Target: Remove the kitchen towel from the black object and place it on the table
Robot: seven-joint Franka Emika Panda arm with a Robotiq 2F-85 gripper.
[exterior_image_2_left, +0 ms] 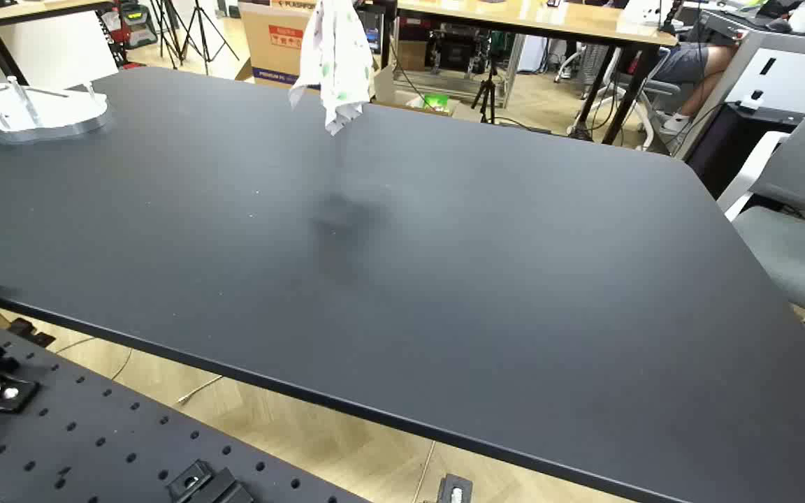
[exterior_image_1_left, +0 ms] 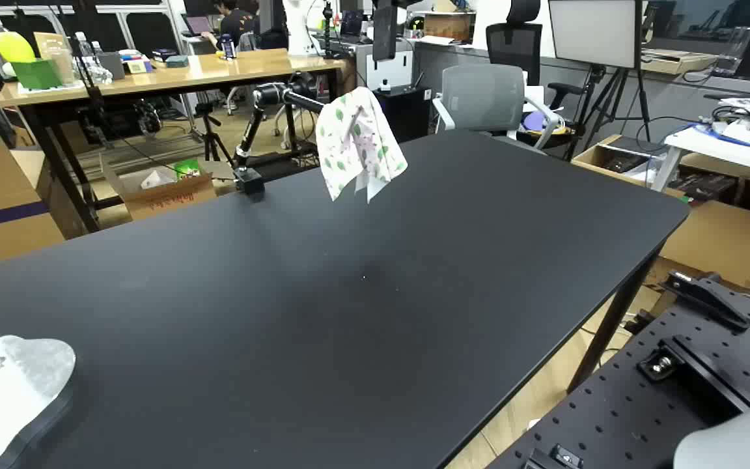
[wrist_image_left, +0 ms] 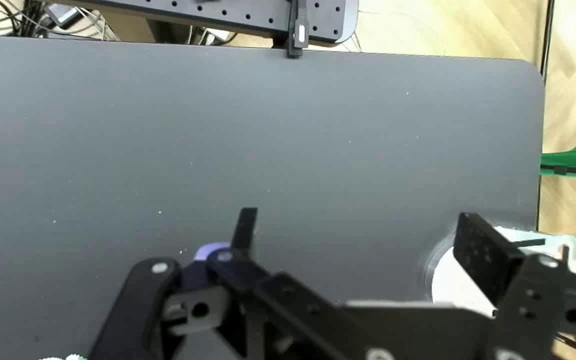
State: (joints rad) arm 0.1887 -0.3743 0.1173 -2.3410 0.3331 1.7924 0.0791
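The hand (wrist_image_left: 361, 232) is mostly black: angular jointed links (wrist_image_left: 288, 294), round silvery pin heads (wrist_image_left: 159, 268), a grey block (wrist_image_left: 215, 299) pierced by a dark hole (wrist_image_left: 200, 310). One fingertip (wrist_image_left: 244, 229) shows as a slim strip, its partner (wrist_image_left: 483, 255) as a thick, faintly flecked slab.

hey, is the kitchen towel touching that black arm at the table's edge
Touching. An exterior view shows the kitchen towel draped over the end of the black arm, which runs in under the cloth while the corners hang down.

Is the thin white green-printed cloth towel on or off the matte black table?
Off. The towel hangs in folds from the black jointed stand, its corners above the table in both exterior views.
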